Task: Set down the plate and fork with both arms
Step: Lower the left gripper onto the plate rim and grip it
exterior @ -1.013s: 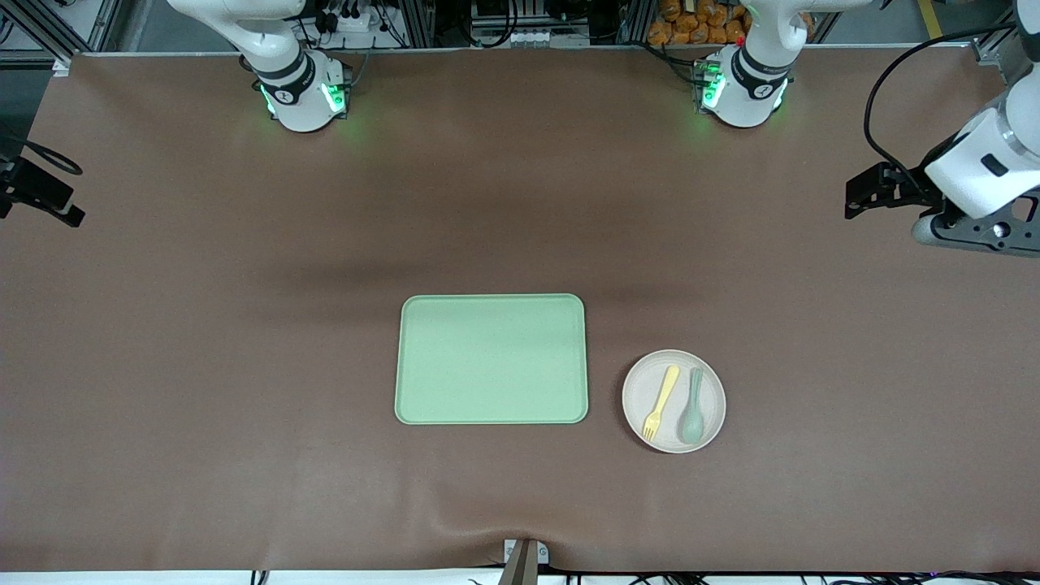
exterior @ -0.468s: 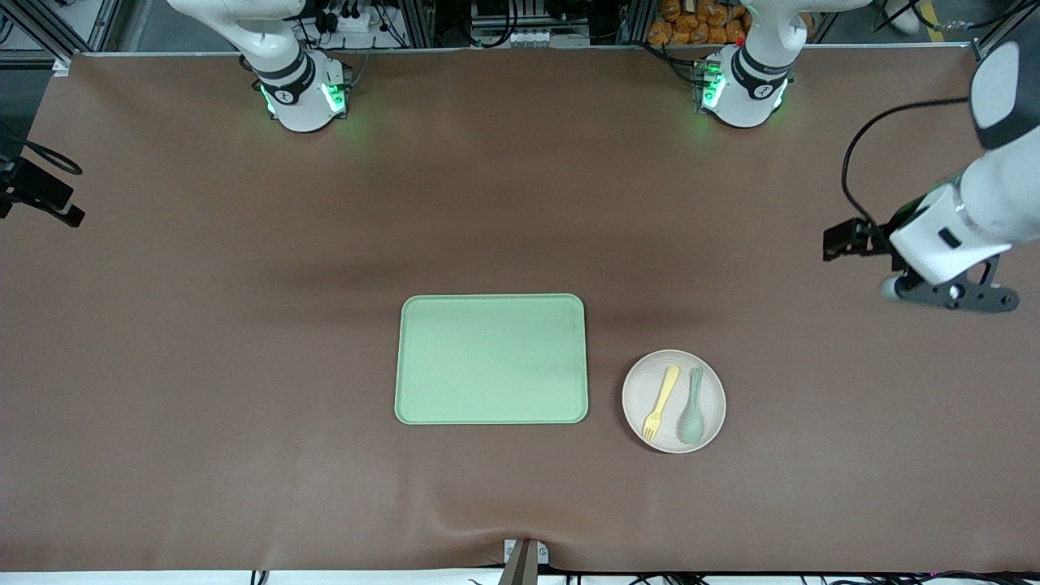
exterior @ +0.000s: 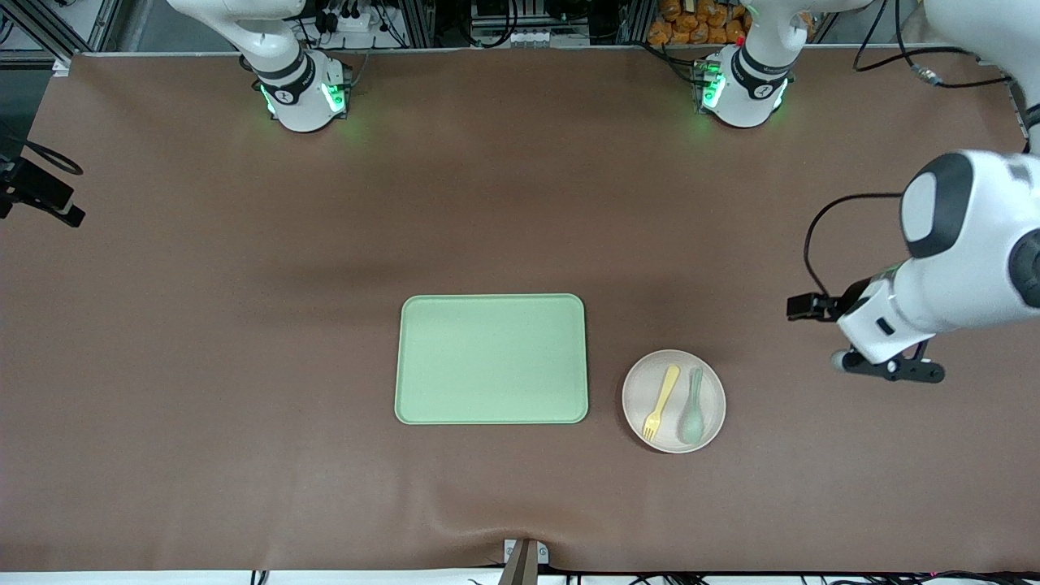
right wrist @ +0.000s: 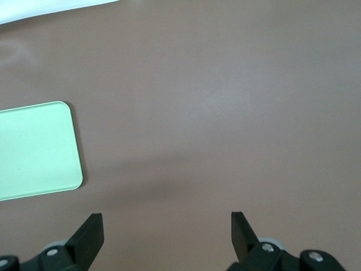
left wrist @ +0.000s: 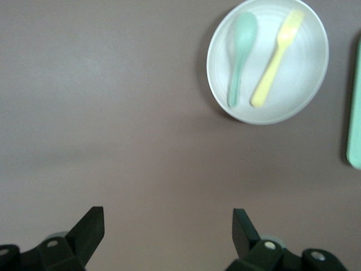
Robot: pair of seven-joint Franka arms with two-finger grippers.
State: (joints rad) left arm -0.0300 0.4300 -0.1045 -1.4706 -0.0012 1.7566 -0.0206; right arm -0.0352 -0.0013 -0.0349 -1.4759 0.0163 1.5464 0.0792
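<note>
Plate (exterior: pixel 673 400) sits on the brown surface (exterior: pixel 244 325) just beside the green tray (exterior: pixel 491 358), toward the left arm's end. In the front view the fork (exterior: pixel 660 402) lies in it next to a grey-green spoon (exterior: pixel 692 405), its long axis running near to far, tines toward the camera. The left gripper (exterior: pixel 886 370) hangs over bare surface, further toward that end than the plate and apart from it; that arm is plainly the nearer one. Against the earlier front frames it has swung down and inward toward the plate, while plate, fork and tray lie unmoved. The right arm waits, its gripper in view at the left edge.

Left wrist view: the left gripper (left wrist: pixel 168 226) has its fingers spread wide with nothing between them, plate (left wrist: pixel 293 101) and fork (left wrist: pixel 276 59) ahead.

Right wrist view: the right gripper (right wrist: pixel 166 228) is likewise spread and empty, over bare surface with a tray corner (right wrist: pixel 34 149) in sight.
</note>
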